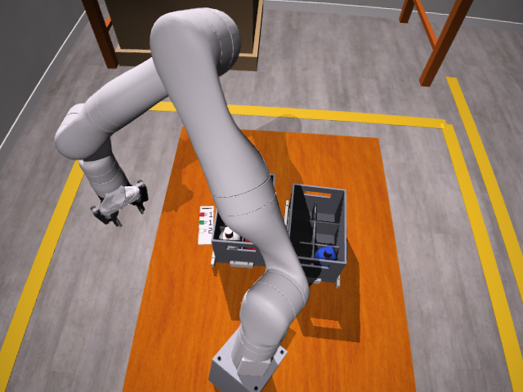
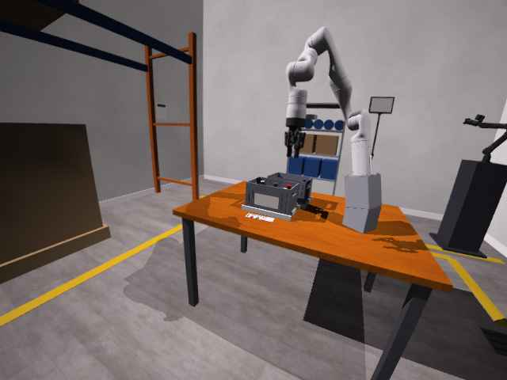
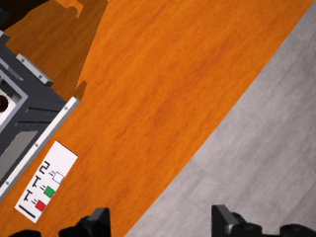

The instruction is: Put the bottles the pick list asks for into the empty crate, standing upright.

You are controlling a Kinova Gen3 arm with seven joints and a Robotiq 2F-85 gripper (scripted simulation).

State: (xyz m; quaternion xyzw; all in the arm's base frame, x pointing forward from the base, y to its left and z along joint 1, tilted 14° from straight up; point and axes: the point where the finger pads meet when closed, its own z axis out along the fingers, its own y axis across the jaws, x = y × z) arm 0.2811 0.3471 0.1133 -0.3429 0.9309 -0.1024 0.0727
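Observation:
My gripper (image 1: 130, 217) (image 2: 292, 155) (image 3: 161, 219) is open and empty, high up and left of the crates in the top view. The pick list (image 1: 205, 239) (image 2: 260, 217) (image 3: 63, 153) shows red 1, green 1, white 2. It lies beside the left crate (image 1: 236, 251) (image 2: 286, 204) (image 3: 41, 106). That crate holds a white bottle (image 1: 230, 237) (image 3: 4, 116), a red bottle (image 2: 288, 187) and a green-topped bottle (image 2: 275, 184). The right crate (image 1: 344, 223) holds a blue bottle (image 1: 320, 254) (image 2: 304, 180) in a front compartment. The arm hides part of both crates, and shadow darkens the right crate's left side.
The crates stand side by side on the orange table (image 1: 168, 295) (image 2: 327, 241) (image 3: 163, 99), with white rails (image 1: 241, 264) (image 3: 37, 144) around their bases. The arm's base (image 1: 223, 375) (image 2: 362, 200) stands in front of them. The gripper is out beyond the table's left edge in the top view.

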